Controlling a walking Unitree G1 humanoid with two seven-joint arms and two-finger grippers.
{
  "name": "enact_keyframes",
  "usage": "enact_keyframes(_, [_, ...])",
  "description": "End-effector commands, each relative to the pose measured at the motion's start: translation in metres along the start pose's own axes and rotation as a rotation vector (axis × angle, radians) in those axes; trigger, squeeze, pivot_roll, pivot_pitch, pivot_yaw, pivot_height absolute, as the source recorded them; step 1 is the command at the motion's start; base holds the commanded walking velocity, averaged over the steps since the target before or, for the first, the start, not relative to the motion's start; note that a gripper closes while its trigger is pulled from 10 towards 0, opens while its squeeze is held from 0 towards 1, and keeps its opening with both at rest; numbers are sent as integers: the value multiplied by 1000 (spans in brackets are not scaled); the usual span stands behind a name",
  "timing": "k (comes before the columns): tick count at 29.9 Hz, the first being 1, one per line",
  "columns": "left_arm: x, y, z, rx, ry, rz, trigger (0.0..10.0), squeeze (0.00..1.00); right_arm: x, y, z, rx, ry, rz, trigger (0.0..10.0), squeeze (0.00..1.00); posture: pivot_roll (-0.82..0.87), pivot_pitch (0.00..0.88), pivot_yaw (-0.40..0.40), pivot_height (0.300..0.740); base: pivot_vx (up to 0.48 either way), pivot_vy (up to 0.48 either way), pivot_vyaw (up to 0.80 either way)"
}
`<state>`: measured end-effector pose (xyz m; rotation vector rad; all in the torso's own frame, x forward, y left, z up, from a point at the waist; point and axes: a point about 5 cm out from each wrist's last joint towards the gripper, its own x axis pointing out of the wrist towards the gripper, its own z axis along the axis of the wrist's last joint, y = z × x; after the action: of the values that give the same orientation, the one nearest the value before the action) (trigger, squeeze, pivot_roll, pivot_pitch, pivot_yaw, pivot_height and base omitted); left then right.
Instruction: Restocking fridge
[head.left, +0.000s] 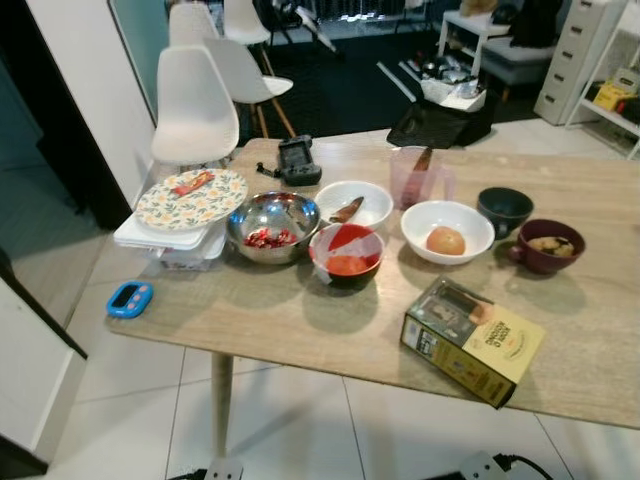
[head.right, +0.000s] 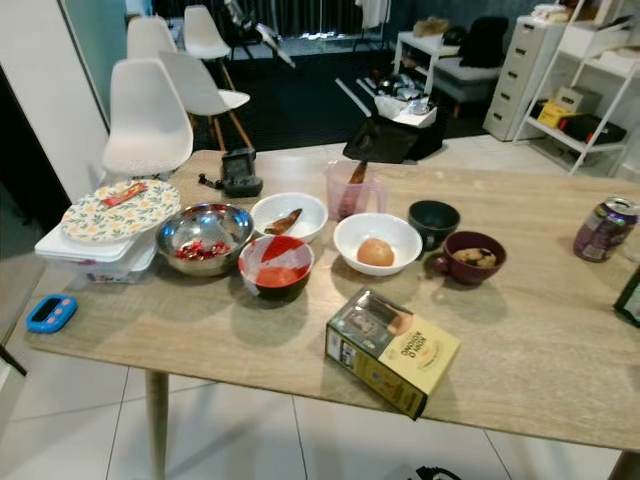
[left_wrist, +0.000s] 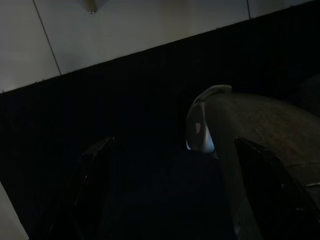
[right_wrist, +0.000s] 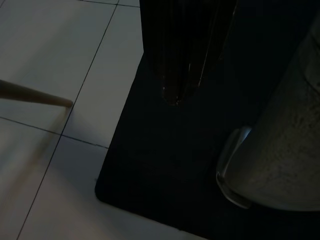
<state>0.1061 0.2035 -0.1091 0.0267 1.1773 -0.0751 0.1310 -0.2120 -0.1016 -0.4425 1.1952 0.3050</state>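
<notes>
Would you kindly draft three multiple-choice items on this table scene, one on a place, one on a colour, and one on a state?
1. Where does the blue timer lie?
A. On the floral plate
B. On the table's corner, near the stacked white containers
C. Inside the steel bowl

2. What colour is the bowl holding the round orange food?
A. White
B. Maroon
C. Dark green

3. How does the yellow box stand?
A. Upright
B. Lying on its side
C. Leaning against a bowl

Answers: 1 B, it sits at the table's edge beside the containers. 2 A, its rim and wall are white. 3 B, its broad face points up and it touches no bowl.
</notes>
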Motion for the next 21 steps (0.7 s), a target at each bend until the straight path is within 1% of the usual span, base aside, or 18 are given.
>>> enact_keyframes(1, [-1, -2, -10, 8, 38, -9, 10000, 0, 1, 5, -1, -6, 7, 18, 10000, 0, -29, 0, -21, 740, 0, 0, 0])
enact_keyframes(2, [-1, -2, -10, 13, 40, -8, 10000, 0, 1, 5, -1, -8, 8, 18, 10000, 0, -29, 0, -21, 740, 0, 0, 0])
enact_keyframes(3, [-1, -1, -10, 41, 47, -6, 10000, 0, 1, 6, -1, -11, 8, 19, 10000, 0, -27, 0, -22, 740, 0, 0, 0])
enact_keyframes(5, [-1, -1, -11, 48, 49, -5, 10000, 0, 1, 6, -1, -12, 9, 20, 10000, 0, -27, 0, -22, 740, 0, 0, 0])
enact_keyframes(7, [-1, 0, -11, 119, 65, -8, 10000, 0, 1, 5, -1, -29, 12, 22, 10000, 0, -23, 0, -23, 740, 0, 0, 0])
enact_keyframes(8, [-1, 0, -11, 119, 65, -8, 10000, 0, 1, 5, -1, -29, 12, 22, 10000, 0, -23, 0, -23, 740, 0, 0, 0])
enact_keyframes(10, [-1, 1, -10, 165, 76, -4, 10000, 0, 0, 1, 1, -41, 15, 13, 10000, 0, -17, 0, -25, 740, 0, 0, 0])
enact_keyframes(16, [-1, 1, -6, 172, 74, 1, 10000, 0, 1, -3, 6, -54, 15, 0, 10000, 0, -7, 0, -27, 740, 0, 0, 0])
enact_keyframes(21, [2, -1, 5, 175, 52, 2, 10000, 0, 2, -5, 24, -72, -17, -9, 10000, 0, -14, 0, -32, 740, 0, 0, 0])
